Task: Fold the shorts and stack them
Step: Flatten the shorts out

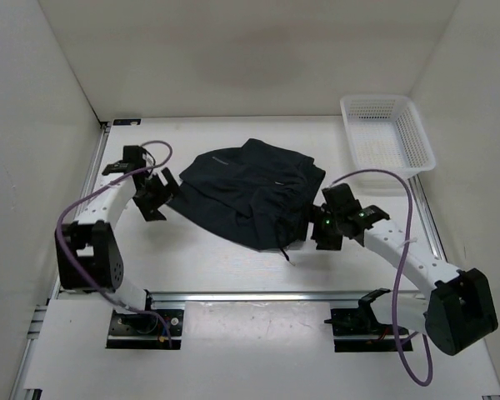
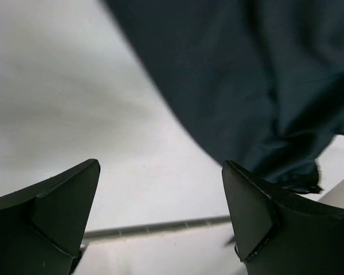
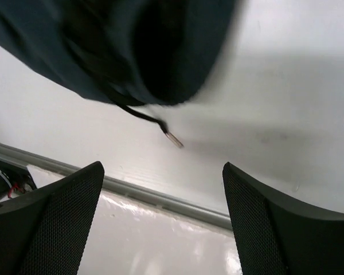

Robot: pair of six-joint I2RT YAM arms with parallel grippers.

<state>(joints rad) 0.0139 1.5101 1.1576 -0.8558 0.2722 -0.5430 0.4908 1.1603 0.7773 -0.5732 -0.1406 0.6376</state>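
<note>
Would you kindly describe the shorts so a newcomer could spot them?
Look to the middle of the white table. The shorts lie there, a crumpled heap of dark navy cloth trailing a drawstring at its near edge. Its neighbour, the far-right basket, is white mesh.

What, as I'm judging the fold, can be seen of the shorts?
The shorts are very dark navy soft cloth, lying bunched and wrinkled in a loose fold on the white table. A drawstring with a pale tip trails off their near edge. The left gripper and right gripper flank them, both open, holding nothing.
</note>
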